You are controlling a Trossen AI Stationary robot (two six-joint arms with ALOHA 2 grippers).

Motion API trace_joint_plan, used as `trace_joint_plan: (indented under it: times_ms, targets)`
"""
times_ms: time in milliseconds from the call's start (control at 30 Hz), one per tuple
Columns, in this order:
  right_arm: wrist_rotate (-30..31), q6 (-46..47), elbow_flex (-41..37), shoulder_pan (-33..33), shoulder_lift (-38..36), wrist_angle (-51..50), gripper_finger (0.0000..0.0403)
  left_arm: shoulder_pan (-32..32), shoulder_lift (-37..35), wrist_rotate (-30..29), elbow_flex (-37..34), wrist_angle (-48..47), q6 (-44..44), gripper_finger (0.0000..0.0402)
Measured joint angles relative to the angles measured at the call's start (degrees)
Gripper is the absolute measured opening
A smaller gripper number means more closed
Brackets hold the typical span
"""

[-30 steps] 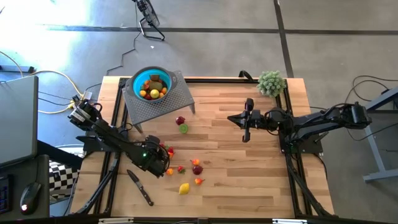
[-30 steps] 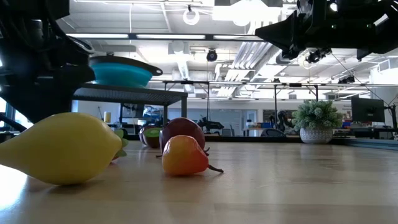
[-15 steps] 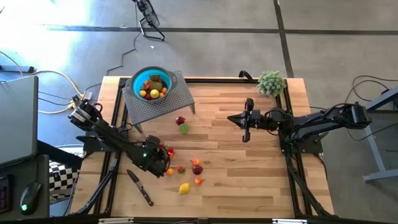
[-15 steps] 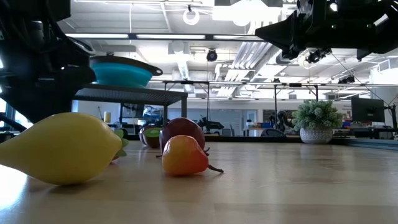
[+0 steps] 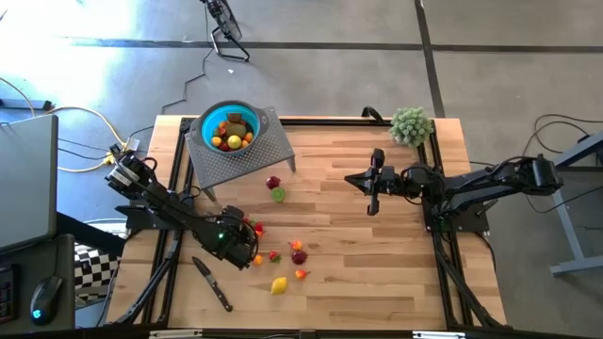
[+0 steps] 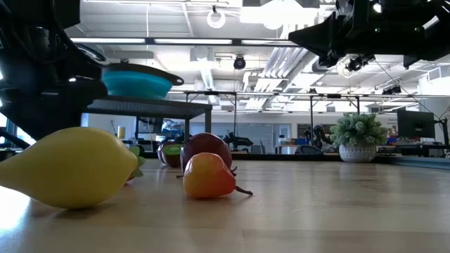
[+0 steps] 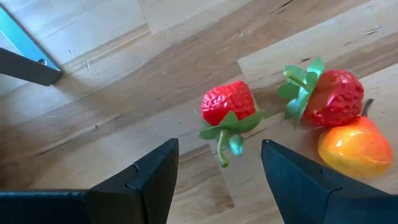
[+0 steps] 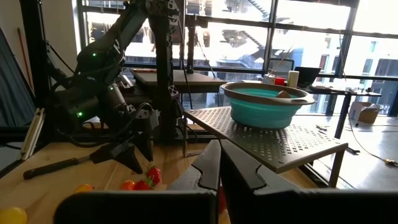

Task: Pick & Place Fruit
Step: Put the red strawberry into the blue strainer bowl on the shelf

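Strawberry [image 7: 227, 107] on table, just ahead of open left gripper [image 7: 219, 165]. Best lowered straight, fingers straddling berry, clear of neighbouring strawberry [image 7: 329, 98]. Right gripper [image 5: 373, 191] shut, idle mid-table. Bowl [image 5: 229, 127] on rack.

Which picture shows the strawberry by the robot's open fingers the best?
The left wrist view: the strawberry lies big and clear on the table between the left gripper's open fingers, not yet held. In the high view it is only a red speck beside that gripper. The right wrist view shows it small and far off. I cannot pick it out in the low view.
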Motion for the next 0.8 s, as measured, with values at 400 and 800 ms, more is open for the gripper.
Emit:
trace_joint_plan:
  times_ms: [400,800]
  targets:
    - [0.0,0.0,0.0,0.02,0.0,-0.02,0.0002,-0.02,0.0,-0.02,0.0,-0.02,0.11,0.0152]
    - [0.0,0.0,0.0,0.02,0.0,-0.02,0.0002,-0.01,0.0,-0.09,0.0,-0.03,0.22,0.0051]
